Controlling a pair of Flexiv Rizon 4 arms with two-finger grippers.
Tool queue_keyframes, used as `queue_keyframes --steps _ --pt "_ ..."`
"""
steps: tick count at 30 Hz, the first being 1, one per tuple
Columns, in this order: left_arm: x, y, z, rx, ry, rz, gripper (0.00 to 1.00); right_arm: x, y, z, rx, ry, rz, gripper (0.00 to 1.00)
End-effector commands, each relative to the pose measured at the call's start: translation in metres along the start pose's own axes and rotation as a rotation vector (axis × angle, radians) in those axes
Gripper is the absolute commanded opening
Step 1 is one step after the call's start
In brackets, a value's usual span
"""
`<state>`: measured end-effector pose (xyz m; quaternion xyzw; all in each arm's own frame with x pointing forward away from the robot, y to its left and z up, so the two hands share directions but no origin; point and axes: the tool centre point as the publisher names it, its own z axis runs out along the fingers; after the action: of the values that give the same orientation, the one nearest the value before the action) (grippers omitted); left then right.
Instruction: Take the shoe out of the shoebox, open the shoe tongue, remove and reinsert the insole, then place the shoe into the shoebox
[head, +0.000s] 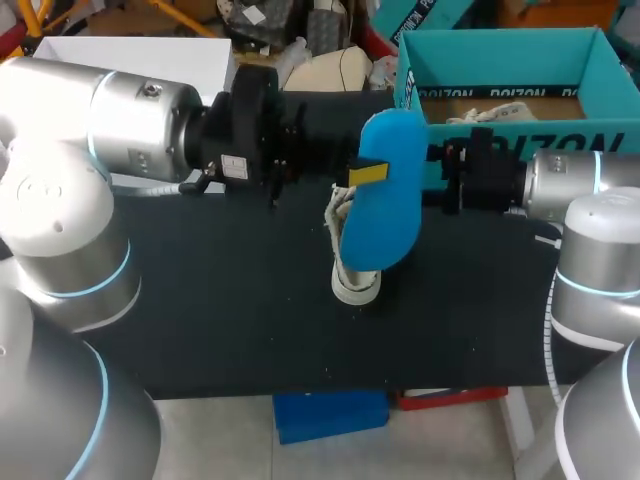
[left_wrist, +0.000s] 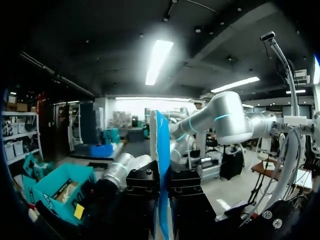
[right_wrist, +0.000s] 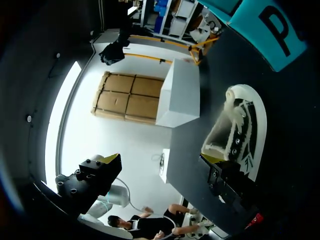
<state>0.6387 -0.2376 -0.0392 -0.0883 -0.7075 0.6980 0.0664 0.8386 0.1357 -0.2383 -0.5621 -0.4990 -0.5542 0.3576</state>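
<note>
The insole (head: 392, 195) hides most of the shoe (head: 355, 285) (one white end and the left side show).

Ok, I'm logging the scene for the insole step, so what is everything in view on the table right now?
shoe: one, white with black markings, near the table's middle, below the insole.
insole: one, blue, held up above the shoe.
shoebox: one, teal, open, far right of the table.
white box: one, white, far left of the table.
table: one, black top.
left hand: one, yellow-tipped, shut on the insole.
right hand: one, yellow-tipped, open, beside the insole, holding nothing.
</note>
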Motion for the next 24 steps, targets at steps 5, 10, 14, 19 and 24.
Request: queue_keyframes --steps 5,10,14,19,24 --pt "0.017 0.068 -0.022 0.140 -0.042 0.202 0.00 0.000 -0.001 0.002 -0.004 -0.001 0.000 1.00" --pt "0.015 0.101 -0.027 0.096 -0.042 0.262 0.00 0.000 -0.001 0.002 -0.004 -0.001 0.000 1.00" --pt "0.007 0.121 -0.027 0.038 -0.082 0.247 0.00 0.000 -0.001 0.002 -0.004 -0.001 0.000 1.00" --pt "0.007 0.121 -0.027 0.038 -0.082 0.247 0.00 0.000 -0.001 0.002 -0.004 -0.001 0.000 1.00" --pt "0.007 0.121 -0.027 0.038 -0.082 0.247 0.00 0.000 -0.001 0.002 -0.004 -0.001 0.000 1.00"
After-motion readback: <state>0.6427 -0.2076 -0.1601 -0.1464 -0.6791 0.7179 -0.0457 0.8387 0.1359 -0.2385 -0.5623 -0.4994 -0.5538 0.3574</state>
